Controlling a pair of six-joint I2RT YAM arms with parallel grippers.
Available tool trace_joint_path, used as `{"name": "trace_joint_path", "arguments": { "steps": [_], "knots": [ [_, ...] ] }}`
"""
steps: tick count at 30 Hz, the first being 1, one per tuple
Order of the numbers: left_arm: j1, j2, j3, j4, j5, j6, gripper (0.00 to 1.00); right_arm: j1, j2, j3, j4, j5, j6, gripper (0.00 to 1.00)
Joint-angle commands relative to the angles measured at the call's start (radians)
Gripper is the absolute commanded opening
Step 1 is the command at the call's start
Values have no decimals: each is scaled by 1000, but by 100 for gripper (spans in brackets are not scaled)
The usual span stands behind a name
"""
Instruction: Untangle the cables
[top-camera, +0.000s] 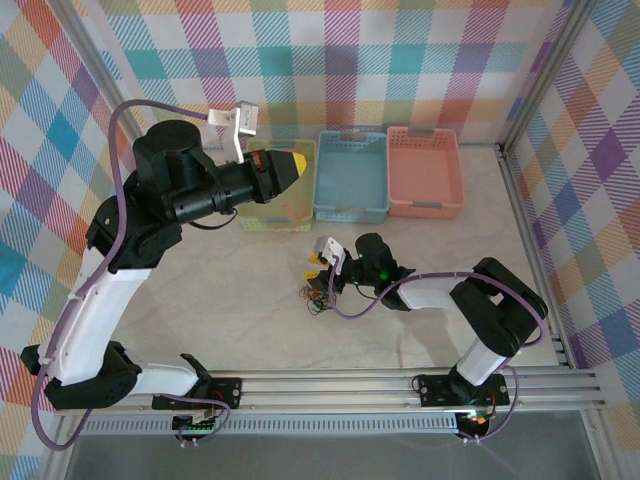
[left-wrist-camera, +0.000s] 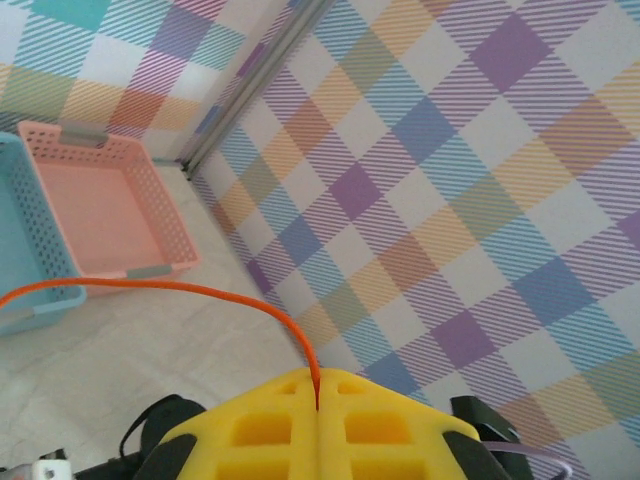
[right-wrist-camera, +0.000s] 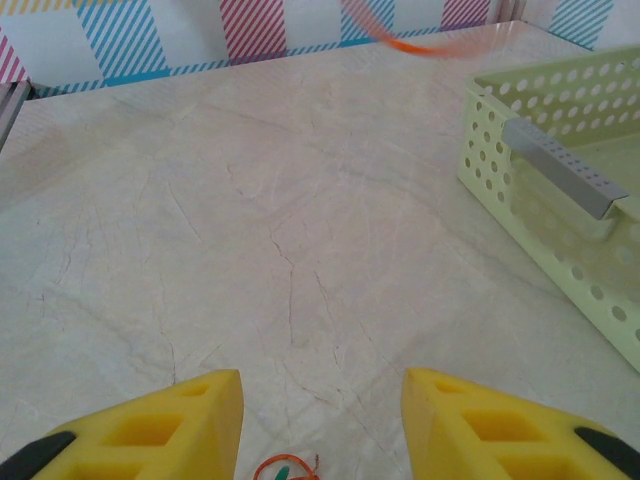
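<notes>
1. Plain orange cable (left-wrist-camera: 180, 286).
2. Bright yellow left gripper (left-wrist-camera: 318, 388).
3. Pink basket (left-wrist-camera: 160, 205), light blue basket (left-wrist-camera: 35, 240), pale green basket (right-wrist-camera: 540, 250), all dotted with holes.
4. Pastel plaid walls (left-wrist-camera: 480, 200).
5. Cream table (right-wrist-camera: 250, 200), faintly veined like marble.

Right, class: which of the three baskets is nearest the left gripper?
The yellow-green basket, at the left end of the row: the left gripper overlaps it in the top view. The blue basket and the pink basket stand further right.

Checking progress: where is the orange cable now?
Left wrist view: orange cable pinched in the shut left hand, arcing toward the blue basket.
</notes>
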Motion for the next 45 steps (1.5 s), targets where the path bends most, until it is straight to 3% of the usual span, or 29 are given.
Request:
{"name": "trace_joint_path", "arguments": {
  "steps": [1,9,19,32,42,45],
  "knots": [
    [19,-8,-26,-22,-37,39,0,8,-15,4,6,7,-19,47],
    [63,-33,-78,-18,-129,61,0,8,-44,-24,30,108,-15,47],
    [129,52,-43,9,-225,79,0,0,-81,-62,48,427,35,50],
    [350,445,306,24,-131,64,0,-23,-79,-68,64,384,73,51],
    [426,802,662,-7,-87,135,0,-31,-76,-68,64,362,83,51],
    [451,869,690,-4,-65,116,0,-34,-74,-67,66,354,87,51]
  ]
}}
